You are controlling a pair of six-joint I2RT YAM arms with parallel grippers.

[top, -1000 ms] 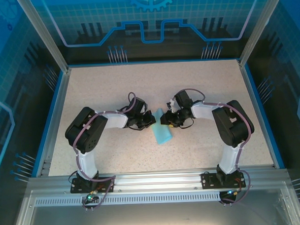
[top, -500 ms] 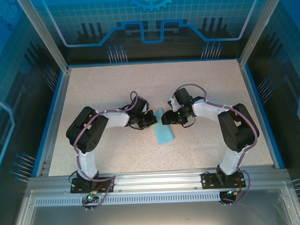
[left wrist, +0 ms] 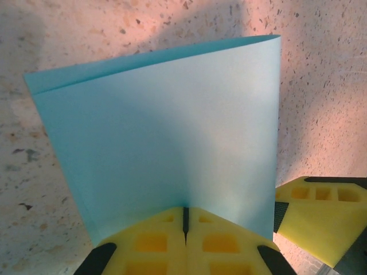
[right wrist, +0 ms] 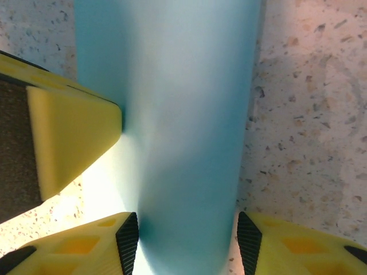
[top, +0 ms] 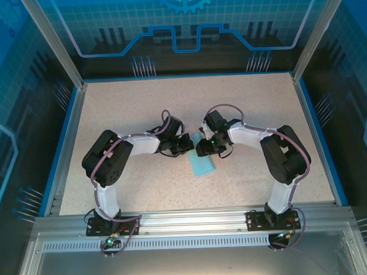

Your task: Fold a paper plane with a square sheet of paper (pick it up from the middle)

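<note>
Top external: folded light-blue sheet of paper lies near the tabletop centre. The left gripper and right gripper meet at its far end.

Left wrist: left gripper is clamped on the sheet of paper at its near edge, pads pressed together. The upper layer is lifted off the tabletop.

Right wrist: right gripper jaws are part-way apart, one pad on each side of the sheet of paper. A left finger touches its left edge.
</note>
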